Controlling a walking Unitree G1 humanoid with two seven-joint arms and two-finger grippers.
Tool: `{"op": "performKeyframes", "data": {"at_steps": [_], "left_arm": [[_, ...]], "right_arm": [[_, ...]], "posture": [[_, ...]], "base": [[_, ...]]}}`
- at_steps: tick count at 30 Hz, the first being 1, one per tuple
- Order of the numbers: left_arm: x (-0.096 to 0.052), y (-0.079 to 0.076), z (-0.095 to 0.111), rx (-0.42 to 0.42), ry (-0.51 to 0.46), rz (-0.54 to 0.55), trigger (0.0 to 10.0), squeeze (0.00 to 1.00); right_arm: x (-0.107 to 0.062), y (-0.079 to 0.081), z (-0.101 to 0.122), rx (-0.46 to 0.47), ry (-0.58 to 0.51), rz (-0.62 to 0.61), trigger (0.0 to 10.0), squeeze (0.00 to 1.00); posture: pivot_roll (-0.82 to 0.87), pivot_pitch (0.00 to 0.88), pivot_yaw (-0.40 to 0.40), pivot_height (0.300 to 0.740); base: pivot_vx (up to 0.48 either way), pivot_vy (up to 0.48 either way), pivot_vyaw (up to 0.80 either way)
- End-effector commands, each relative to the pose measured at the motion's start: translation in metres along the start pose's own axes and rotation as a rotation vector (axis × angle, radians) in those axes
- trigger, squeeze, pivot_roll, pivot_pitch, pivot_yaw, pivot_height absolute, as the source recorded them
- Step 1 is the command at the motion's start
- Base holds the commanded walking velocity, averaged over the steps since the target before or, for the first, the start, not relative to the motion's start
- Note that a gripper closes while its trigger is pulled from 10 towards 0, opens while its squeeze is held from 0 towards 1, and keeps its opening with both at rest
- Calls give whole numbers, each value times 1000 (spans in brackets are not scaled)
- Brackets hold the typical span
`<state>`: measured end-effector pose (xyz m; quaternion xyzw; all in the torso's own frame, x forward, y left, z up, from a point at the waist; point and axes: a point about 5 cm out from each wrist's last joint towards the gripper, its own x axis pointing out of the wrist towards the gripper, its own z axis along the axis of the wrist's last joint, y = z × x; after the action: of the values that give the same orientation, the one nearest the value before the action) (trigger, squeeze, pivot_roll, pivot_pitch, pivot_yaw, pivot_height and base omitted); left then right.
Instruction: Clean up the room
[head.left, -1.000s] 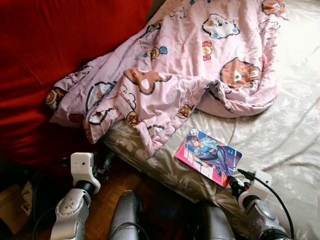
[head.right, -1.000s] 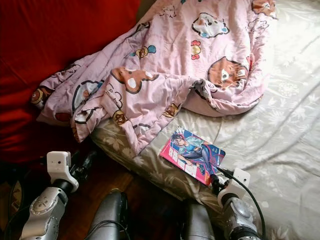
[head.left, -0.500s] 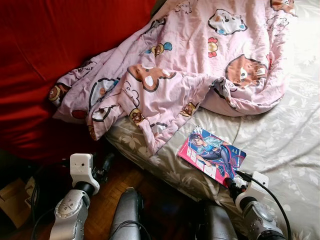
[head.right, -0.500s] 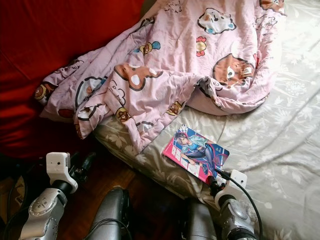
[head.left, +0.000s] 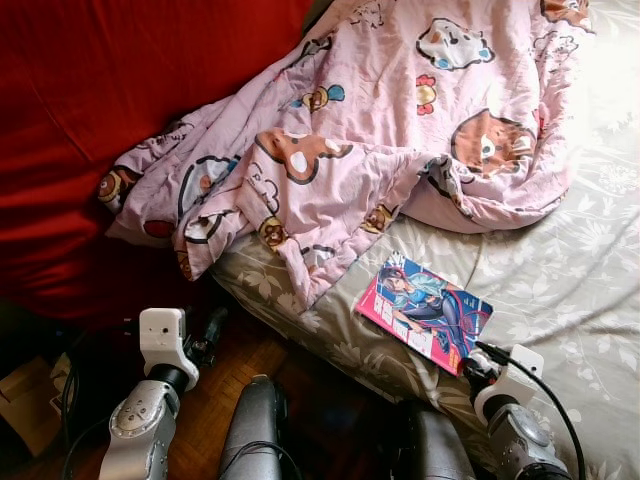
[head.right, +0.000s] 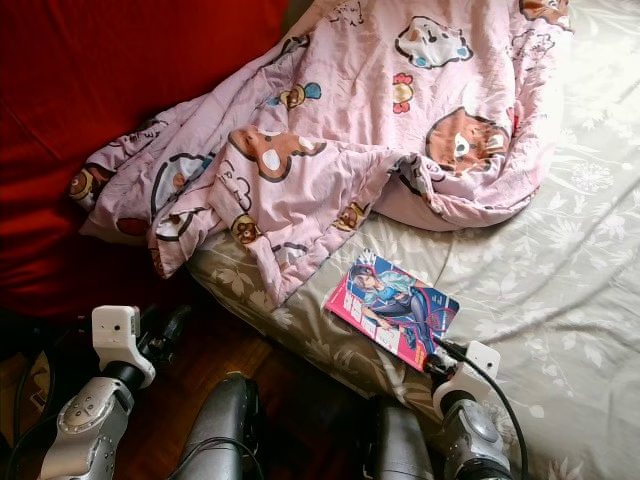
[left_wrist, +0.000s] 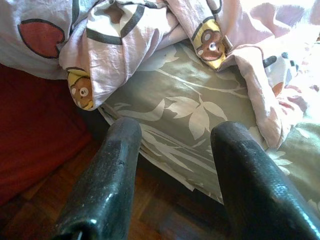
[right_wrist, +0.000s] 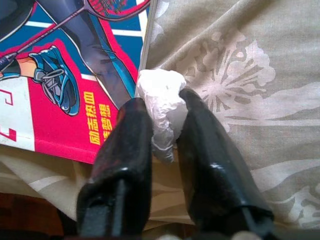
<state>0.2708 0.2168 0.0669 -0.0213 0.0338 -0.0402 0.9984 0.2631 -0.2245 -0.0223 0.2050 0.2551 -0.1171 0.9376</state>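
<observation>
Sharp daylit frames; glare upper right, floor shadowed.

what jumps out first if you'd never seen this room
The crumpled pink cartoon-print blanket heaped across the bed's grey floral sheet, against a deep red backdrop. Next, a bright magazine lying near the bed's edge. Beside its corner, the right end effector pinches a white crumpled wad.

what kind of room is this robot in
Most likely a bedroom: a bed with a leaf-print sheet, a rumpled pink cartoon-bear blanket and a magazine lying on it, with wooden floor alongside.
</observation>
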Motion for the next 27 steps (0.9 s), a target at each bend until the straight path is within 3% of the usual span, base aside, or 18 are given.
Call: {"op": "performKeyframes", "data": {"at_steps": [1,13,22,27], "left_arm": [[-7,5,-7,7,34,17,10000,0],[-8,5,-14,23,58,24,10000,0],[-5,9,-30,1,96,75,10000,0],[-4,10,-36,-12,113,95,10000,0]], "right_arm": [[-6,-7,-16,9,48,-31,0,0],[-4,5,-20,13,42,-4,0,0],[-6,-4,3,25,-144,-68,0,0],[-11,-10,10,-32,-220,-66,0,0]], "posture": [[137,316,47,641],[127,265,45,641],[77,177,10,641],[58,149,2,641]], "base": [[0,0,0],[0,0,0],[0,0,0],[0,0,0]]}}
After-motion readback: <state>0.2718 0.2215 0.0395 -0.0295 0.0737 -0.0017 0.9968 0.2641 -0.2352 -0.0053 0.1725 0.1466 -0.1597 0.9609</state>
